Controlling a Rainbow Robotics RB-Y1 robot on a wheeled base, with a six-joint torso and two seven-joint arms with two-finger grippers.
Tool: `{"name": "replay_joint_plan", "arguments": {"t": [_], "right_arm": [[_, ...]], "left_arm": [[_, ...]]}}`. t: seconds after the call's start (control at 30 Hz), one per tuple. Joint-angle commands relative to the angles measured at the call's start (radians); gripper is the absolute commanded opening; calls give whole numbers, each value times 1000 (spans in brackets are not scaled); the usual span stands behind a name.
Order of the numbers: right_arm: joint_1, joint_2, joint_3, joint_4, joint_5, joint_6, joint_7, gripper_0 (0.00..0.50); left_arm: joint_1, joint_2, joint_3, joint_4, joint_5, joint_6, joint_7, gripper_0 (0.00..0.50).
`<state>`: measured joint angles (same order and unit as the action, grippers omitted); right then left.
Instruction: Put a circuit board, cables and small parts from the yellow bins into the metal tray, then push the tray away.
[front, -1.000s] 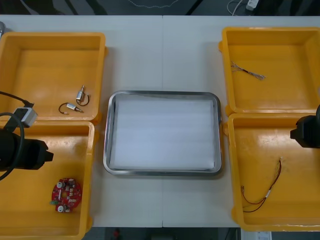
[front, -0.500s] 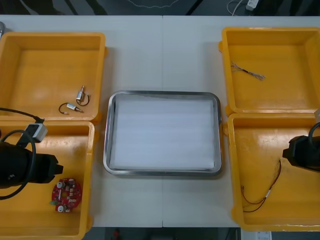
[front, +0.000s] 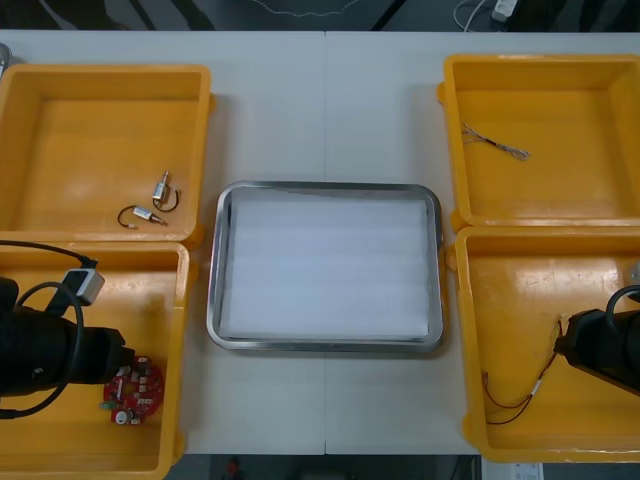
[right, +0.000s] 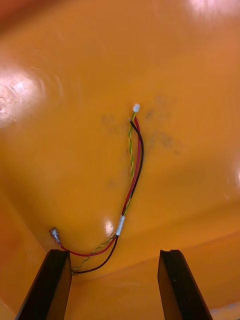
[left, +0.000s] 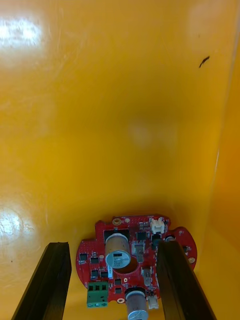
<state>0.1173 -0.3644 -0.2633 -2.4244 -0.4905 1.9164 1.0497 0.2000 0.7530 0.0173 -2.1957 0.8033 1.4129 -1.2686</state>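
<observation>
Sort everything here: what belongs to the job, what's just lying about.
Job: circuit board, red and yellow cable, thin cable, small metal parts, metal tray, yellow bins, left gripper, right gripper, both open.
Lying about: white cord, white plug beyond the table's far edge.

red circuit board (front: 133, 390), yellow bins (front: 100, 150), white tray (front: 330, 265)

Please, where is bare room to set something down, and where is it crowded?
Free: the metal tray's whole white inside, and the table between the far bins. Crowded: near left bin, holding the circuit board and open left pincer; near right bin, holding the cable and open right pincer.
</observation>
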Motion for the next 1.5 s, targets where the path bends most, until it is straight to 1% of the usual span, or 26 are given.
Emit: {"name": "replay_joint_plan", "arguments": {"t": [0.03, 0.17, 0.3, 0.5, 0.67, 0.87, 0.97, 1.0, 1.03, 1.07, 1.1, 1.13, 1.17, 1.33, 1.5], "right_arm": [[48, 36, -2, -33, 20, -33, -36, 500], [58, 50, 4, -30, 27, -59, -50, 500], [64, 61, 15, 10, 38, -114, -63, 500], [74, 61, 49, 51, 59, -177, -82, 500], [108, 61, 88, 77, 89, -252, -100, 500], [131, 61, 122, 107, 112, -304, -123, 500], [134, 61, 131, 120, 113, -313, -132, 500], [136, 61, 139, 131, 116, -319, -142, 500], [136, 61, 144, 139, 118, -323, -148, 500], [136, 61, 148, 146, 119, -327, -154, 500], [136, 61, 153, 151, 119, -330, -158, 500], [136, 61, 153, 151, 119, -330, -158, 500], [136, 62, 165, 165, 121, -342, -168, 500], [144, 62, 211, 171, 145, -364, -260, 500], [144, 61, 216, 171, 159, -358, -267, 500]], "left_arm": [[38, -12, -28, -6, -13, -12, 49, 500], [36, -12, -40, 5, -18, -23, 54, 500], [36, -12, -59, 34, -26, -58, 54, 500], [41, -12, -60, 39, -29, -60, 54, 500], [50, -12, -59, 39, -29, -66, 55, 500], [62, -12, -59, 39, -15, -78, 58, 500], [67, -12, -60, 39, -10, -81, 60, 500], [71, -12, -60, 39, -7, -88, 63, 441], [73, -12, -63, 39, -9, -89, 66, 342], [75, -12, -68, 39, -12, -95, 67, 204], [75, -12, -69, 39, -13, -100, 69, 122], [75, -12, -69, 39, -13, -100, 69, 122], [75, -12, -74, 39, -16, -107, 74, 6], [73, -12, -74, 39, -16, -112, 83, 2], [68, -11, -74, 37, -18, -112, 84, 1]]}}
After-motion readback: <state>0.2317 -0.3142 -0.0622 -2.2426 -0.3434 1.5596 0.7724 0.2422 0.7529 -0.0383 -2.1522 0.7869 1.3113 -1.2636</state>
